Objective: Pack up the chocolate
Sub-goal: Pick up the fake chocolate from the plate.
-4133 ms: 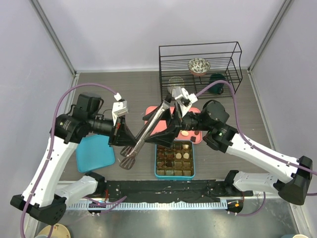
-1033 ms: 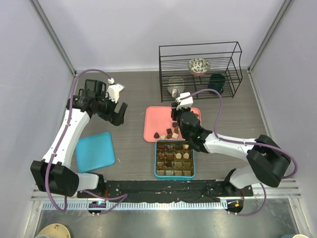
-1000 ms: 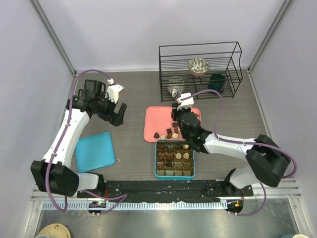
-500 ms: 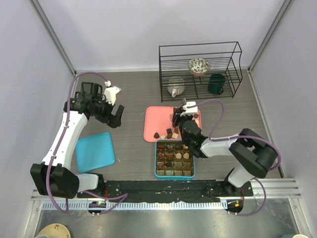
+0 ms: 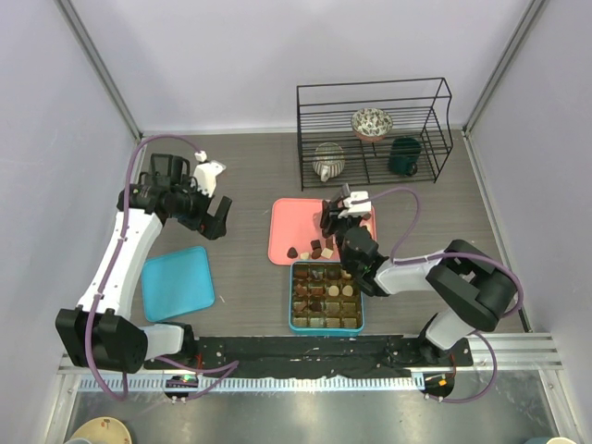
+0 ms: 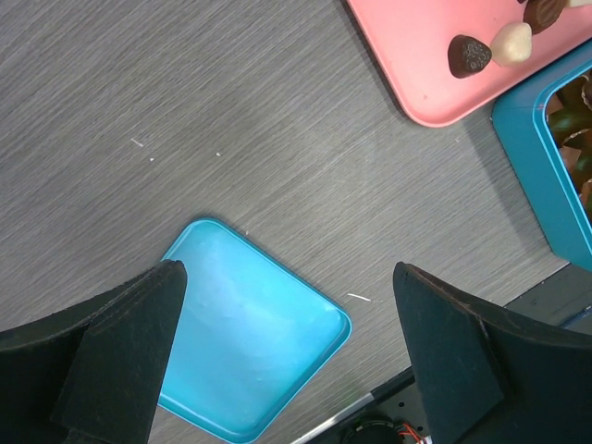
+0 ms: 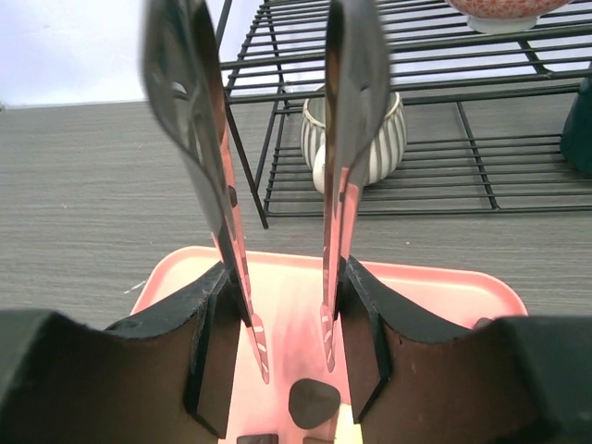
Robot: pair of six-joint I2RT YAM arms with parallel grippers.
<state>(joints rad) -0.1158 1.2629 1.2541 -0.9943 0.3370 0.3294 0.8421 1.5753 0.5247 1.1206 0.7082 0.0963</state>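
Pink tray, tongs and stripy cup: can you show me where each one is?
pink tray [image 5: 294,222]: top view, bare left part of its floor.
tongs [image 7: 353,102]: right wrist view, the right-hand arm.
stripy cup [image 7: 390,139]: right wrist view, its ribbed side.

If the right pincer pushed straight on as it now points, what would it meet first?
Likely the black wire rack: the right pincer's tongs aim there, by the stripy cup; depth is unclear.
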